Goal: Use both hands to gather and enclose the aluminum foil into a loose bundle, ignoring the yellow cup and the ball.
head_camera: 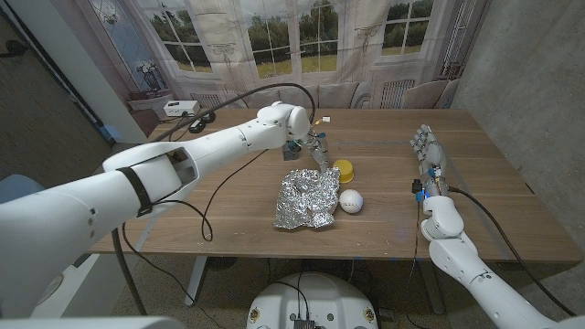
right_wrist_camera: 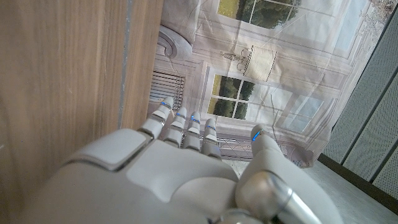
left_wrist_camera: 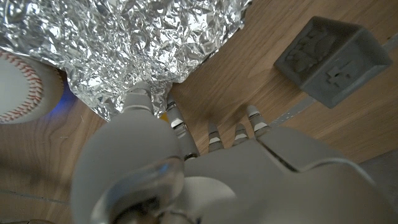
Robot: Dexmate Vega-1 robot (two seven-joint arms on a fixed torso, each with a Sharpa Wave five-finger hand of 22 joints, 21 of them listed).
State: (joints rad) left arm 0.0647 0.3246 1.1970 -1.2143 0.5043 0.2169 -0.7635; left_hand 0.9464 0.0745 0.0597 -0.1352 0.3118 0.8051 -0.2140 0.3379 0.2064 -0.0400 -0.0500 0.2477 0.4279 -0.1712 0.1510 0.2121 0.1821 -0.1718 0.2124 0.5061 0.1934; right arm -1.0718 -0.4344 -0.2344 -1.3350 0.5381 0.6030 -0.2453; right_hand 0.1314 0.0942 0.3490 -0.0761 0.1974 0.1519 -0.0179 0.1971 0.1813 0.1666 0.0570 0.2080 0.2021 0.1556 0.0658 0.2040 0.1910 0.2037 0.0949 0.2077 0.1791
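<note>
Foil (head_camera: 306, 199): crumpled sheet, centre of frame, on surface (head_camera: 238, 210).
Left robot hand (head_camera: 319, 147): just above foil's upper edge, fingers apart, empty.
Right robot hand (head_camera: 428, 153): right of frame, fingers straight, empty.
Ball (head_camera: 351, 200): touching foil's right edge.

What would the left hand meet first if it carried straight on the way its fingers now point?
Most likely the aluminum foil: the left hand points its fingers at the crumpled sheet's near edge, with little bare wood between. Exact depth is unclear.
</note>
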